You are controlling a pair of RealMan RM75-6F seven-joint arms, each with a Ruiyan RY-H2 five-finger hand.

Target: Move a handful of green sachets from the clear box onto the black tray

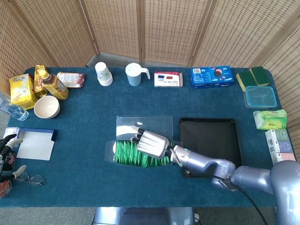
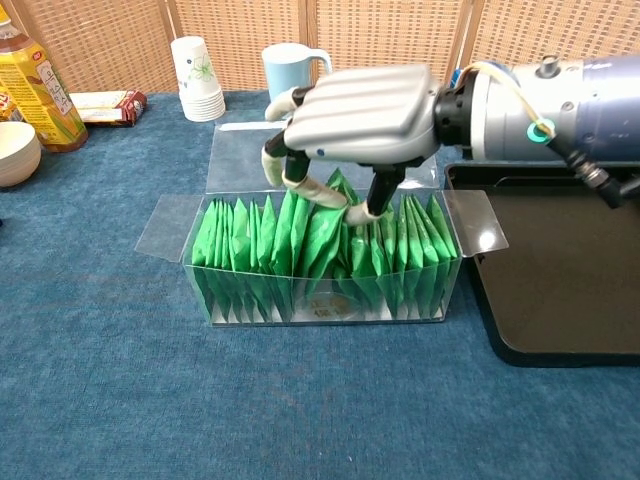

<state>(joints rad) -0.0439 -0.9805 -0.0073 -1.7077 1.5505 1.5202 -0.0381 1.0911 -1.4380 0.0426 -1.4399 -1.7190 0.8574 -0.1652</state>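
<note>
The right hand (image 2: 360, 115) hovers palm-down over the clear box (image 2: 325, 300), its fingers (image 2: 305, 188) curled around a raised bunch of green sachets (image 2: 320, 235) near the box's middle. More sachets stand packed upright in the box. The black tray (image 1: 211, 138) lies just beside the box at 3 o'clock. Only the head view shows the left hand (image 1: 7, 144), at 9 o'clock at the tabletop (image 1: 84, 122) edge; it is open and empty.
</note>
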